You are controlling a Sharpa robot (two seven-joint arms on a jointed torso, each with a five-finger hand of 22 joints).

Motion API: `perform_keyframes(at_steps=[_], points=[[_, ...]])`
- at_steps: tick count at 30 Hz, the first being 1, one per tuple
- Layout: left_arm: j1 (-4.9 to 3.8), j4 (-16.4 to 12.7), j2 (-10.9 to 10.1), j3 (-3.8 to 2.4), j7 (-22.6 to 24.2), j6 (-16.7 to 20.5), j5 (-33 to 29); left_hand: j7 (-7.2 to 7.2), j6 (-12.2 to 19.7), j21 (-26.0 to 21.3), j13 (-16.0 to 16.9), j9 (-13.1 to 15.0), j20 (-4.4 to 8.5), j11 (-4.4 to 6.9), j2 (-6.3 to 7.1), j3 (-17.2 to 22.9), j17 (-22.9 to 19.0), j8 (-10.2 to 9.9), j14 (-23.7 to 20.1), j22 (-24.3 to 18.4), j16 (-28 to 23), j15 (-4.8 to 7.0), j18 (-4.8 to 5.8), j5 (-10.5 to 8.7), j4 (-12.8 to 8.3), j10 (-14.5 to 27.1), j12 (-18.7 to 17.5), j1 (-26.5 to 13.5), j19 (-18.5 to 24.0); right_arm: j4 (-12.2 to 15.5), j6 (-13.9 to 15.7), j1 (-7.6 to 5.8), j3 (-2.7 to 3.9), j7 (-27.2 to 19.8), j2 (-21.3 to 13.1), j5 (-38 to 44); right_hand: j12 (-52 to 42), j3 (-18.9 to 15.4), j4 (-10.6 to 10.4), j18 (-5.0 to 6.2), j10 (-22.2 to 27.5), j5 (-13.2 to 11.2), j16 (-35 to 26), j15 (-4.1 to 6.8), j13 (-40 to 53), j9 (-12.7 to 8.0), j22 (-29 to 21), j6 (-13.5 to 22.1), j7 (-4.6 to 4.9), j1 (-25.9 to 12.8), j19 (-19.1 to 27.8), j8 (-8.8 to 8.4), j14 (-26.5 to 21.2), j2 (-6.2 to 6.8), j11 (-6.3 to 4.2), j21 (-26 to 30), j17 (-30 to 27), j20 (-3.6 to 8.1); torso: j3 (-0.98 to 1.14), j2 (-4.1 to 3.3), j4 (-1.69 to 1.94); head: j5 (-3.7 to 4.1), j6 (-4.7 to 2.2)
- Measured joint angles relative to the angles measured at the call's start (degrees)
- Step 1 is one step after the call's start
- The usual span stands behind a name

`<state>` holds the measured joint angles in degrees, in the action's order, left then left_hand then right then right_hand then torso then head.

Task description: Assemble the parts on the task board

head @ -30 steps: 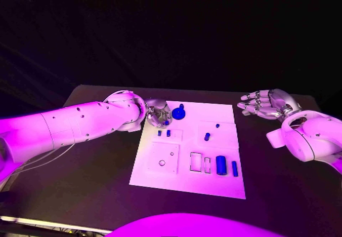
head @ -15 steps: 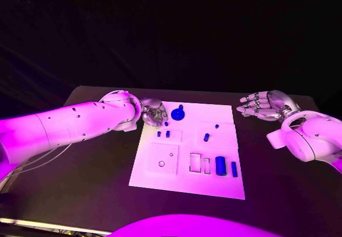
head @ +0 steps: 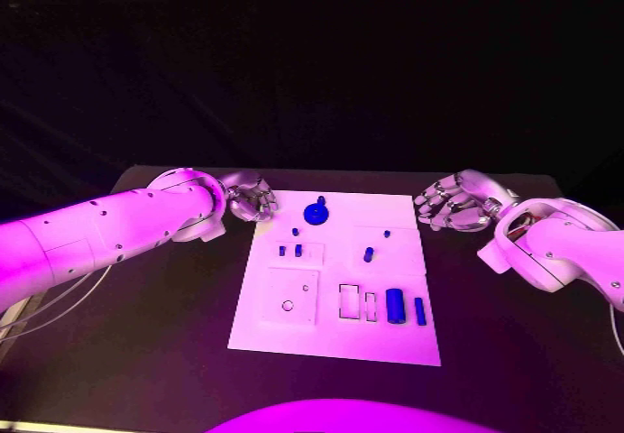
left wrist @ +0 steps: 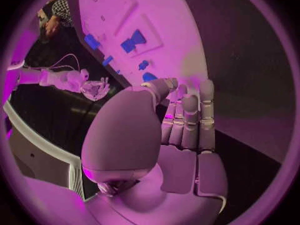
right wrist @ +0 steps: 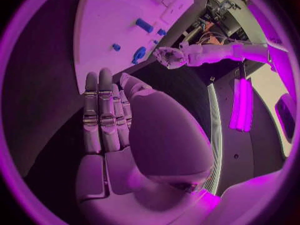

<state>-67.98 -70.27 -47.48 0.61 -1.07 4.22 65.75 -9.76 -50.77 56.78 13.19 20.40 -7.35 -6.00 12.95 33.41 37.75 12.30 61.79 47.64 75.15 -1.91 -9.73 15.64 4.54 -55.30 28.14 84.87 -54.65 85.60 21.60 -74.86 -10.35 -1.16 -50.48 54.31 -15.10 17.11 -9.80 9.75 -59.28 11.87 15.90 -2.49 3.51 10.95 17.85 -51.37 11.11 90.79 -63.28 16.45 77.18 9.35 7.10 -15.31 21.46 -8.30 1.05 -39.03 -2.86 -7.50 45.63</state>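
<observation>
Black table (head: 156,307) bears the task board (head: 332,334); with both hands (head: 250,197) (head: 449,200) empty, loosely spread, small parts (head: 395,306) could be knocked askew.

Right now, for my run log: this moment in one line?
left hand: empty, beside board | right hand: empty, beside board | task board: parts untouched

The left robot hand (head: 250,198) and right robot hand (head: 449,200) both hang with fingers loosely curled, holding nothing, arms reaching inward.
</observation>
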Motion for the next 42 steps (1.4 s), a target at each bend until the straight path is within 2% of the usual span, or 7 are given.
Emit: perform_keyframes(at_steps=[6, 8, 14, 18, 21, 28, 42], points=[[-0.01, -3.53, -2.83, -0.11, 5.19, 2.38, -17.42, -0.15, -0.66, -0.87, 2.17, 0.07, 0.0, 0.24, -0.23, -1.35, -1.23, 0.74, 0.23, -0.48, -0.73, 0.23, 0.0, 0.0, 0.63, -0.39, 4.31, -1.91, 0.0, -0.9, -1.34, 0.01, 0.01, 1.65, 1.93, 10.44, 5.33, 3.82, 2.27, 0.0, -6.13, 0.0, 9.37, 1.78, 0.0, -1.2, 10.25, -4.29, -1.04, -3.11, -1.38, -2.27, 6.39, 1.68, -1.41, -12.14, 7.63, 2.75, 0.0, -0.09, -0.08, 2.68, -0.62], [0.0, -5.32, -3.69, -0.12, 7.51, 2.57, -24.97, -0.27, -0.11, -1.85, 2.42, 0.01, -0.24, -0.06, -0.46, -1.86, -4.48, 0.74, -1.88, -1.13, -2.38, -0.16, 0.0, 0.0, 1.19, 1.05, 4.86, -2.61, 0.24, -1.3, -1.57, 0.01, 0.01, 2.49, 2.74, 14.12, 7.25, 5.87, 2.93, -0.01, -7.71, 0.0, 15.01, 2.07, 0.05, -1.51, 13.97, -5.26, -1.22, -4.5, -0.9, -3.17, 6.68, 2.35, -1.66, -16.17, 11.48, 3.22, 0.0, -0.12, -0.08, 3.24, -0.75], [0.13, -9.77, -5.71, -0.13, 13.49, 2.15, -42.2, -0.88, 0.5, -6.23, 0.88, 0.01, -1.04, -1.17, -0.25, -2.11, -8.83, 1.26, -5.61, -3.85, -7.59, -1.29, 0.01, 0.0, 2.23, 4.52, 2.95, -3.68, 1.65, -2.62, -1.93, 0.01, 0.02, 4.89, 5.37, 22.85, 10.23, 10.38, 4.13, -0.01, -9.83, 0.0, 34.69, 2.07, 0.19, -1.48, 20.37, -6.06, -1.59, -7.71, -0.9, -4.33, 6.68, 3.76, -1.78, -22.69, 25.39, 3.21, -0.06, -0.13, -0.01, 4.65, -0.92], [0.33, -11.19, -6.49, -0.14, 16.13, 1.51, -48.67, -0.88, 0.5, -6.93, 0.61, 0.07, -1.04, -1.16, -0.51, -2.48, -9.07, 1.51, -5.61, -4.49, -7.94, -1.29, 0.01, 0.0, 2.59, 4.52, 2.92, -4.02, 1.65, -2.94, -2.41, 0.16, 0.05, 6.32, 6.64, 26.76, 11.01, 11.76, 3.98, 0.0, -9.83, 0.0, 48.42, 2.07, 0.19, -1.18, 25.27, -6.06, -1.59, -9.46, -3.88, -4.55, 6.67, 4.31, -1.78, -27.79, 37.37, 2.84, -0.06, -0.13, 0.12, 5.17, -0.97], [0.42, -11.59, -7.03, -0.13, 17.54, 1.12, -51.66, -0.88, 0.5, -7.26, 0.49, 0.12, -1.04, -1.16, -0.51, -2.57, -9.16, 1.62, -5.81, -4.69, -8.1, -1.09, 0.01, 0.0, 2.69, 4.52, 2.92, -4.02, 1.64, -3.02, -2.95, 0.46, 0.04, 7.37, 7.72, 28.97, 11.33, 12.22, 3.52, 0.0, -9.24, -0.22, 53.73, 2.07, 0.18, -0.99, 29.13, -6.06, -1.59, -10.41, -5.97, -4.93, 6.67, 4.8, -1.55, -31.63, 41.87, 2.64, -0.04, -0.09, 0.16, 5.2, -0.98], [0.48, -12.32, -7.59, -0.11, 19.82, 0.52, -55.69, -0.67, 0.7, -8.29, 0.12, 0.11, -1.04, -1.16, 0.18, -3.61, -9.3, 1.91, -5.81, -5.48, -8.4, -1.08, 0.01, 0.0, 3.37, 4.52, 2.65, -4.71, 1.64, -3.06, -4.58, 1.03, 0.03, 9.03, 9.34, 31.76, 11.35, 12.26, 3.48, -0.01, -7.13, -0.22, 57.13, 1.85, 0.18, -0.8, 31.72, -5.52, -1.07, -11.4, -6.93, -5.16, 6.84, 5.35, -0.94, -33.85, 44.47, 2.25, -0.1, -0.06, 0.21, 5.2, -0.86], [0.52, -13.5, -8.23, -0.11, 21.53, -0.04, -58.62, -0.88, 0.9, -8.54, 0.03, 0.11, -1.04, -1.16, -0.05, -3.77, -9.3, 1.9, -5.8, -5.74, -8.39, -1.08, 0.01, 0.0, 3.54, 4.52, 2.65, -4.94, 1.64, -4.26, -8.16, 1.78, -0.03, 10.99, 10.87, 34.39, 11.35, 12.25, 3.48, -0.9, -6.15, -0.22, 58.68, 1.46, 0.17, -0.65, 33.19, -5.49, -1.05, -11.63, -7.55, -5.16, 6.85, 5.58, -0.71, -35.14, 45.85, 2.04, -0.12, -0.09, 0.2, 5.07, -0.58]])
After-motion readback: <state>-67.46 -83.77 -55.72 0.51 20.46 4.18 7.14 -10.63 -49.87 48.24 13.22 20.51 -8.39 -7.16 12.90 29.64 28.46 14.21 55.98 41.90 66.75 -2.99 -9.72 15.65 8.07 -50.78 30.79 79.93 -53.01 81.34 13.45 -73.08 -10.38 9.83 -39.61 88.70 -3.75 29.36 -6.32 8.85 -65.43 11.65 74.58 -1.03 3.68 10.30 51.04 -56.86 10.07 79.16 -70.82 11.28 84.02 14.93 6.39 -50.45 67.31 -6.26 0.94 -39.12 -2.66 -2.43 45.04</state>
